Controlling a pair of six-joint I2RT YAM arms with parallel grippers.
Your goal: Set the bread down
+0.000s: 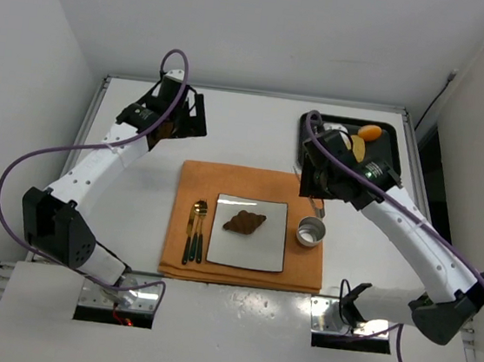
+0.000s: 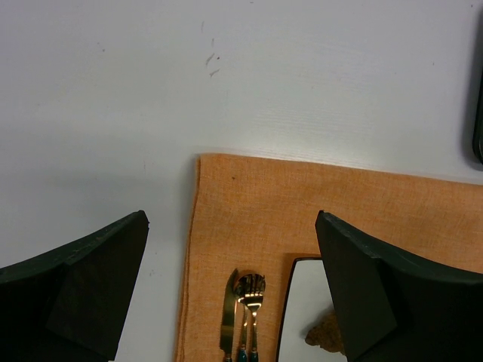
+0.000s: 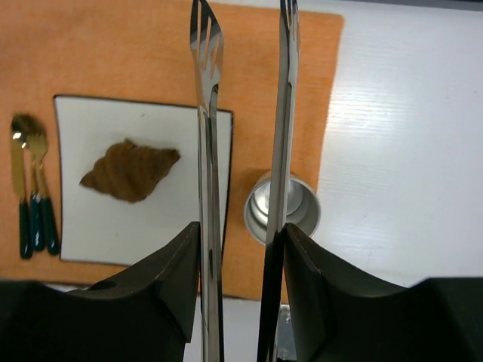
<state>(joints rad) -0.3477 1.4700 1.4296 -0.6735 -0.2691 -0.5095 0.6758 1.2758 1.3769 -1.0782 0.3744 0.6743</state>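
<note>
The bread (image 1: 244, 222), a brown croissant, lies on a white square plate (image 1: 247, 253) on the orange placemat (image 1: 199, 176). In the right wrist view the bread (image 3: 130, 170) sits on the plate (image 3: 113, 226), left of the tongs. My right gripper (image 1: 316, 185) (image 3: 238, 230) is shut on metal tongs (image 3: 207, 113), whose arms stand apart with nothing between them, above the mat's right side. My left gripper (image 1: 184, 113) (image 2: 232, 217) is open and empty above the table by the mat's far left corner. A bit of the bread (image 2: 326, 330) shows there.
A small metal cup (image 1: 310, 232) (image 3: 283, 207) stands on the mat right of the plate. Gold cutlery with dark handles (image 1: 195, 228) (image 2: 243, 317) lies left of the plate. A black tray (image 1: 396, 133) at the far right holds orange food (image 1: 370, 132).
</note>
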